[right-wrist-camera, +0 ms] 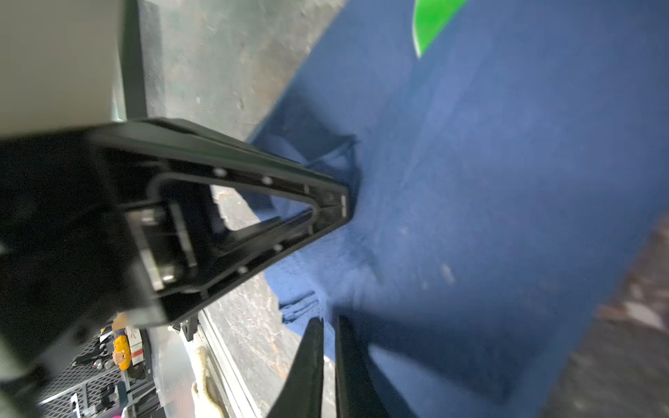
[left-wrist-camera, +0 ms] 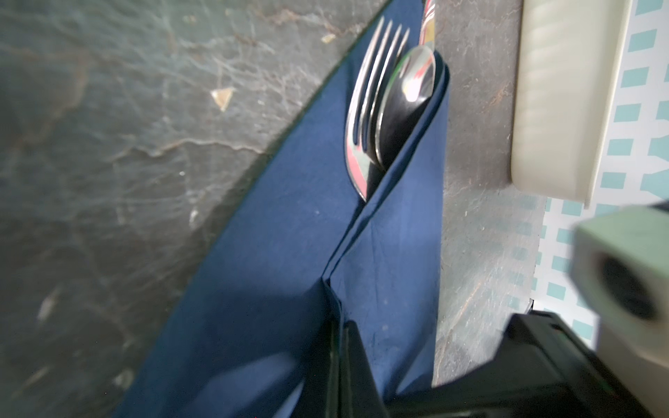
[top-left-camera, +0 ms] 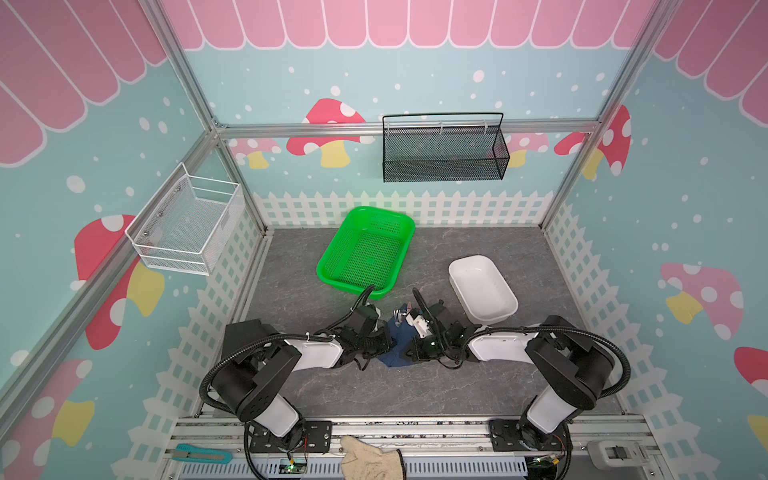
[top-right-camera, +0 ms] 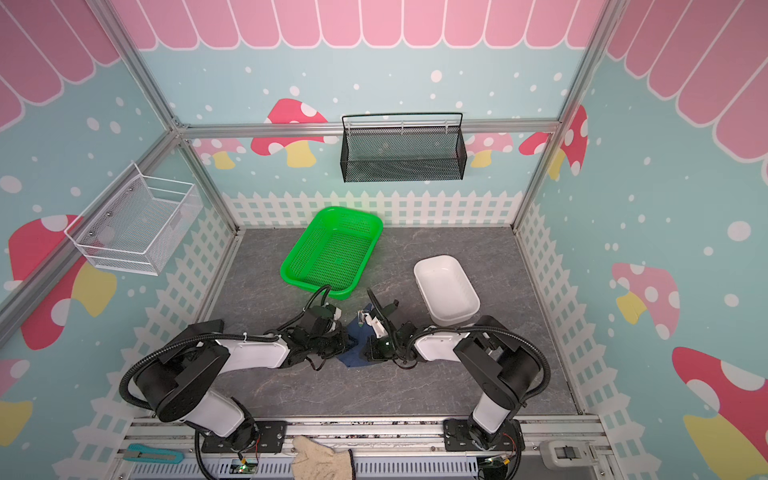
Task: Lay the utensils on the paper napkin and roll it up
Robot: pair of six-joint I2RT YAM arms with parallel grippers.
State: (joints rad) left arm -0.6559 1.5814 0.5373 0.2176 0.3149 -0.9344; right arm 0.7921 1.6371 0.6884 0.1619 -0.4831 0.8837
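Left gripper (left-wrist-camera: 342,333), jaws pressed together, is pinching a folded flap of the paper napkin (left-wrist-camera: 289,253). Right gripper (right-wrist-camera: 330,325), nearly closed, is nipping its edge. Fork (left-wrist-camera: 369,83) and spoon (left-wrist-camera: 409,101) are lying tucked inside the fold. In both top views, the green basket (top-left-camera: 365,249) is sitting at 11 o'clock from the napkin.

The paper napkin (right-wrist-camera: 488,199) lay spread on the grey table (right-wrist-camera: 224,72), with its edge toward the table's front rail (right-wrist-camera: 221,365) rumpled. The right gripper (right-wrist-camera: 330,320) had its tips on that rumpled edge, jaws all but together. The left gripper (right-wrist-camera: 342,208) met a raised fold of the napkin. A sliver of green showed on the napkin.
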